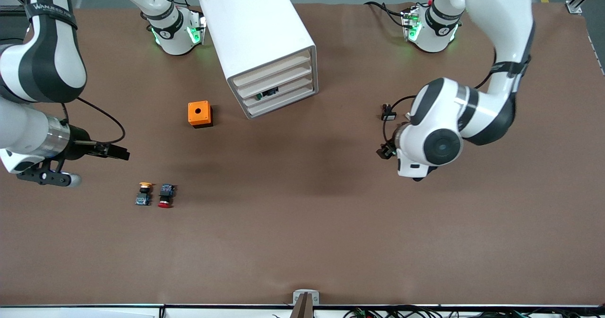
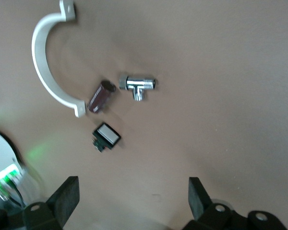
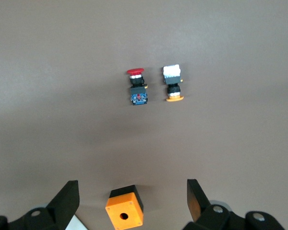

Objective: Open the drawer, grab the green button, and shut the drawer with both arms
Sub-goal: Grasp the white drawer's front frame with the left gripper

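Note:
The white cabinet (image 1: 257, 30) stands at the table's middle near the robots' bases. Its four stacked drawers (image 1: 279, 85) all look pushed in. A small dark thing (image 1: 267, 92) shows at the front of the third drawer from the top; I cannot tell if it is the green button. My right gripper (image 1: 120, 152) is open and empty, up over the table near the orange box (image 3: 125, 207); it also shows in the right wrist view (image 3: 132, 187). My left gripper (image 2: 133, 191) is open and empty over the table; in the front view its wrist hides it.
The orange box (image 1: 200, 114) with a round hole sits beside the cabinet. A yellow-capped button (image 1: 144, 193) and a red-capped button (image 1: 165, 196) lie nearer the camera. A white pipe clamp (image 2: 45, 72), a dark cylinder (image 2: 102, 96), a chrome tee fitting (image 2: 137, 85) and a small switch (image 2: 106, 136) lie under the left arm.

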Tool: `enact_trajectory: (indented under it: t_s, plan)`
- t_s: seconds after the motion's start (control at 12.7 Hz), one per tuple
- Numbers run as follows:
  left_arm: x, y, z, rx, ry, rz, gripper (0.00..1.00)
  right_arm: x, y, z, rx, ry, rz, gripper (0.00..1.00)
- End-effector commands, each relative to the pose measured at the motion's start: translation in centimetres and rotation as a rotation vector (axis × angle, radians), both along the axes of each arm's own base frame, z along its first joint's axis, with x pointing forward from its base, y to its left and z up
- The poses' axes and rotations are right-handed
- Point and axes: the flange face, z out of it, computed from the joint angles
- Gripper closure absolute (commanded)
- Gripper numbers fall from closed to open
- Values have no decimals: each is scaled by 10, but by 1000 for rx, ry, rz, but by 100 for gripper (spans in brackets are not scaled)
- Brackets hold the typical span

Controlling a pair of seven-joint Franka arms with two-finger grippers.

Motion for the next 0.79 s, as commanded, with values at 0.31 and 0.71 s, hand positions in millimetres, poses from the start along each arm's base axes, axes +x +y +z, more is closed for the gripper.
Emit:
enact_trajectory:
  t_s: [0.31, 0.71]
  plan:
    - [-19, -67, -52, 102, 146, 364, 0, -1, 43, -35, 2, 130, -164, 0]
    - [-32, -89, -79, 135, 293, 579, 0, -2, 58, -60, -15, 198, -215, 0]
